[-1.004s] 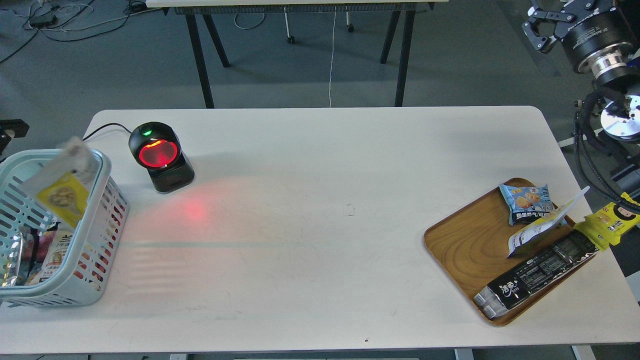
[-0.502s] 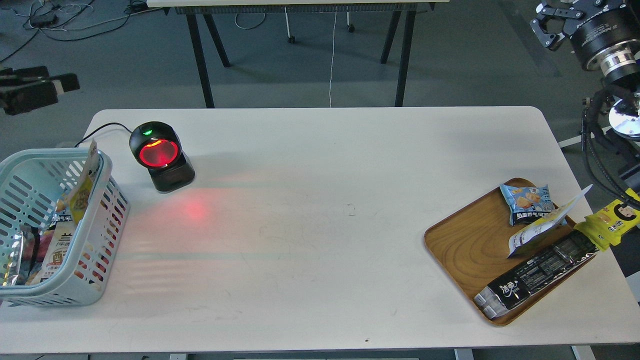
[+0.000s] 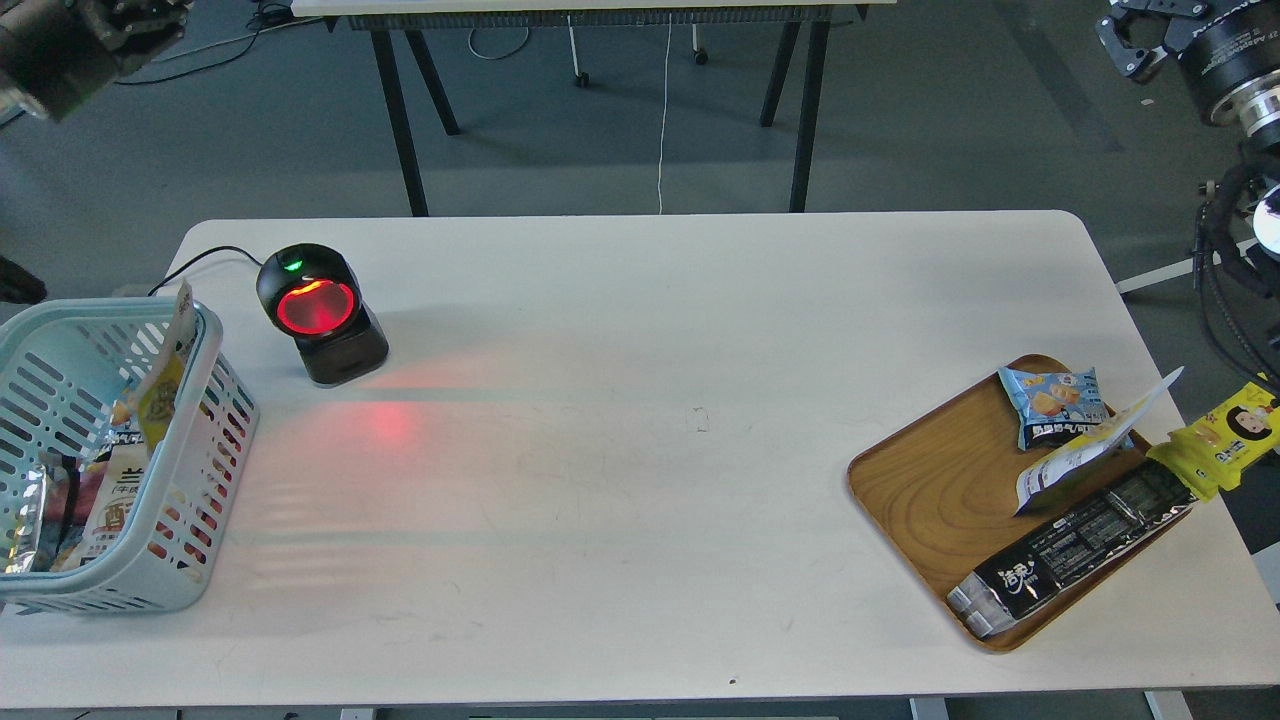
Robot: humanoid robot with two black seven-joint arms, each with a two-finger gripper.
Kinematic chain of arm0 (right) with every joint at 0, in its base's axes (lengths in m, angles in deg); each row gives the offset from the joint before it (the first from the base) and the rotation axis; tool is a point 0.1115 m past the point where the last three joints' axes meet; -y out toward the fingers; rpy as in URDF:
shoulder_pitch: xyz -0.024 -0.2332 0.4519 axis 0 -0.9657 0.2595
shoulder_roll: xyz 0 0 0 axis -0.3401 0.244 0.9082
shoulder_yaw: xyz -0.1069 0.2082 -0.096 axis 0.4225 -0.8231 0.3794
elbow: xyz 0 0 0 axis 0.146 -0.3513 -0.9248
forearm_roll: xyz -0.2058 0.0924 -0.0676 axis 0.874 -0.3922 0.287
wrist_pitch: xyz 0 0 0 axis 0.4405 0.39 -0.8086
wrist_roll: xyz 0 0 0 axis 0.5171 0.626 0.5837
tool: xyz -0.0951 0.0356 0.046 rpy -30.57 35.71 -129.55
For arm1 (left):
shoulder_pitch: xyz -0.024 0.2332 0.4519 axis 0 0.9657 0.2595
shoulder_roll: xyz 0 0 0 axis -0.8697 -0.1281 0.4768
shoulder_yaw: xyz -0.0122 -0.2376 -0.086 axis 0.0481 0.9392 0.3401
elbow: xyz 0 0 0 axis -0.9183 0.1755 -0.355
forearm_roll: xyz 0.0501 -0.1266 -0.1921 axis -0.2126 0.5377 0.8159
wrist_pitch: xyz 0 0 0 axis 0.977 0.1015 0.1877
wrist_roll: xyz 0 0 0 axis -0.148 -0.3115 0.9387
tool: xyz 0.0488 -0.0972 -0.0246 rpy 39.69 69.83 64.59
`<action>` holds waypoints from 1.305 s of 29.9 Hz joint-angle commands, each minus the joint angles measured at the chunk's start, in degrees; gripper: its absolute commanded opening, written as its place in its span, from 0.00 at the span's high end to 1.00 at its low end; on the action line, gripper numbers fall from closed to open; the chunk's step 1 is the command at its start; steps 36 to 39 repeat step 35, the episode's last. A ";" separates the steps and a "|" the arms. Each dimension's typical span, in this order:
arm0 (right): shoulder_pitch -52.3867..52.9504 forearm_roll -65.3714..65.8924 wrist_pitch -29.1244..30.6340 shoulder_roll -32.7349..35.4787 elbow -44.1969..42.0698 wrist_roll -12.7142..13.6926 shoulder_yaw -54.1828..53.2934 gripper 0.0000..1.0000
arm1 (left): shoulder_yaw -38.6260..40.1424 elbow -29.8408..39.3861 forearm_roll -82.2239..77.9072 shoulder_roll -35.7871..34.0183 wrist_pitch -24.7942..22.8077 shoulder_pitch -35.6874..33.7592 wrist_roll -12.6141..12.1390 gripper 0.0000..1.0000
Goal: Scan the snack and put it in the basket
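The snack (image 3: 160, 392), a small pouch with a yellow front and a white-silver top, stands tilted inside the light-blue basket (image 3: 222, 345), leaning against its right wall. The basket sits at the table's left edge and holds several other packets. My left gripper (image 3: 135, 18) is high in the top left corner, well above and away from the basket; it is blurred and its fingers cannot be told apart. My right gripper (image 3: 1135, 45) is at the top right corner, off the table, partly cut by the frame edge and holding nothing that I can see.
A black scanner (image 3: 320, 312) with a glowing red window stands right of the basket. A wooden tray (image 3: 925, 485) at the right holds a light-blue biscuit packet (image 3: 1055, 400), a white pouch (image 3: 1085, 452) and a long black bar package (image 3: 1075, 545). A yellow packet (image 3: 1220, 438) hangs past the table edge.
The snack dropped from above the basket's rim into the basket and settled against its right wall. My left arm rose away to the top left. My right arm drew back to the right.
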 commanded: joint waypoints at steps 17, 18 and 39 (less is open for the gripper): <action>-3.30 -2.23 0.01 -5.32 -0.57 4.60 -5.96 0.01 | 12.55 -26.80 41.56 20.27 -5.94 -2.74 -14.14 0.00; -3.39 -3.29 0.01 -5.50 -0.74 4.60 -6.39 0.01 | 12.55 -26.80 43.05 21.41 -5.94 -2.65 -14.14 0.00; -3.83 -4.44 0.01 -8.93 -1.18 4.25 -9.39 0.01 | 11.58 -26.89 46.23 22.21 -5.94 1.57 -14.05 0.00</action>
